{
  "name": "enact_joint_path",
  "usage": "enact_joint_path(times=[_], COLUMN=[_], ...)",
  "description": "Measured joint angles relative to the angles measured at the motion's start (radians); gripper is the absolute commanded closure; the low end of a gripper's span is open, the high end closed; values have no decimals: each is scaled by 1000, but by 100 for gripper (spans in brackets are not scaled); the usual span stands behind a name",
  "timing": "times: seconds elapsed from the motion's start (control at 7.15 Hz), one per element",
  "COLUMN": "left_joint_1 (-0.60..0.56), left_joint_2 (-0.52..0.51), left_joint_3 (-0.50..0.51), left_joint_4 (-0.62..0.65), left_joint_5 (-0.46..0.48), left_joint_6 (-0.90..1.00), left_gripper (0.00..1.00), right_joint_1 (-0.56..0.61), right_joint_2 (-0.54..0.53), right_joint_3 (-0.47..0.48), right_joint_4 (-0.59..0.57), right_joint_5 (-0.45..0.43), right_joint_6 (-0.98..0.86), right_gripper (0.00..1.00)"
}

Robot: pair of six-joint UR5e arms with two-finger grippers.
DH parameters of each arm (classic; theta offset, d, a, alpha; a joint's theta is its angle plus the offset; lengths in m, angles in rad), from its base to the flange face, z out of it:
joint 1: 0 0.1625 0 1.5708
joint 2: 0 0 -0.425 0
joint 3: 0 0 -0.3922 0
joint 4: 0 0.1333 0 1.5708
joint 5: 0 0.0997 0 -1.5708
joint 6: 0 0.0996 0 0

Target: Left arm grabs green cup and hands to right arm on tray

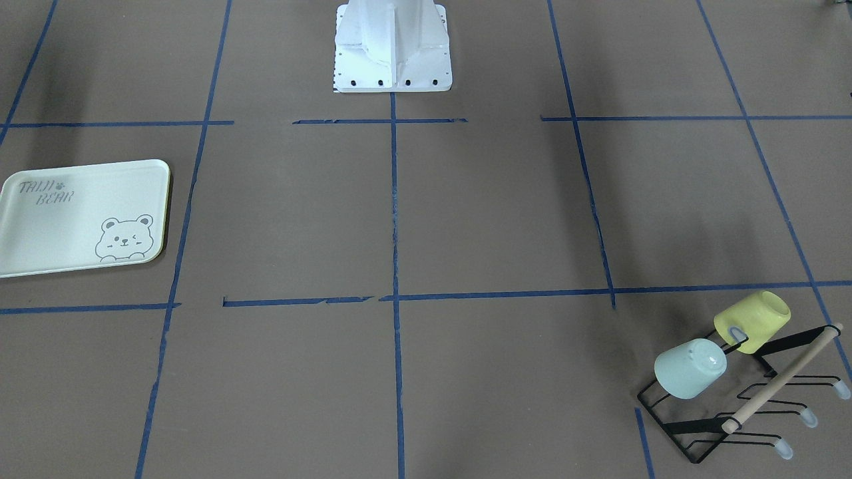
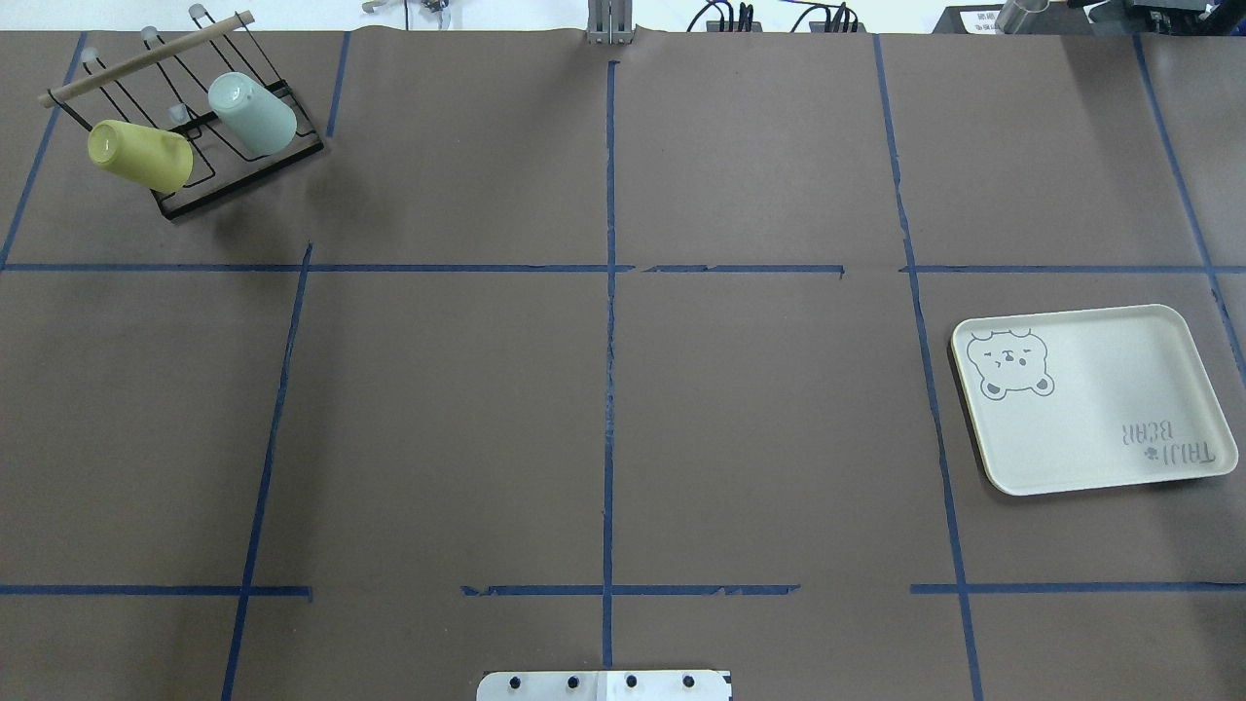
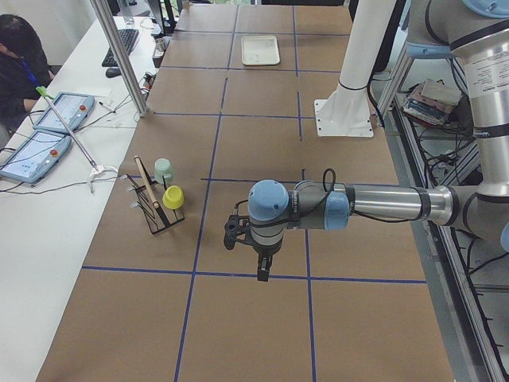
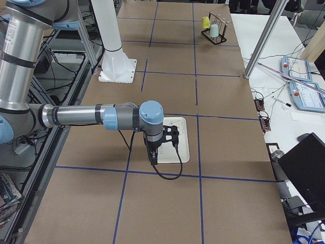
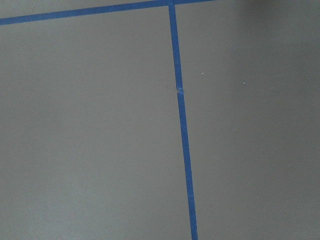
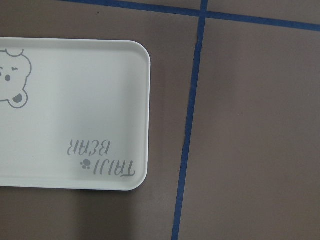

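Observation:
The green cup (image 1: 689, 368) hangs upside down on a black wire rack (image 1: 692, 426), beside a pale yellow cup (image 1: 752, 320). In the overhead view the green cup (image 2: 253, 112) is at the far left corner. The tray (image 2: 1100, 399) lies flat and empty at the right; it also shows in the right wrist view (image 6: 75, 115). My left gripper (image 3: 262, 269) shows only in the exterior left view, high over the table and well short of the rack. My right gripper (image 4: 154, 156) shows only in the exterior right view, above the table beside the tray (image 4: 183, 142). I cannot tell whether either is open.
The robot's white base (image 1: 393, 46) stands at the table's middle edge. Blue tape lines (image 2: 610, 389) divide the brown table into squares. A wooden bar (image 1: 782, 379) lies across the rack. A person sits at a side desk (image 3: 20, 76) with tablets.

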Motion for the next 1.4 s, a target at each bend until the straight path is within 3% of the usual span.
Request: enact_joint_path(times=[0.28, 0.56, 1.12, 1.4], left_joint_1=[1, 3, 110, 192], left_joint_2=[-89, -241, -451, -555], left_joint_3=[8, 54, 74, 96], left_joint_4=[-23, -58, -140, -187], left_joint_5=[-5, -10, -8, 49], left_joint_6=[0, -8, -342, -552], left_gripper=[0, 0, 0, 0], right_joint_1=[0, 1, 2, 1], right_joint_2=[7, 9, 10, 10], right_joint_3=[0, 1, 5, 6], right_joint_4=[1, 0, -1, -1], right_joint_5=[0, 0, 2, 2], right_joint_6=[-1, -1, 0, -1], right_gripper=[0, 0, 0, 0])
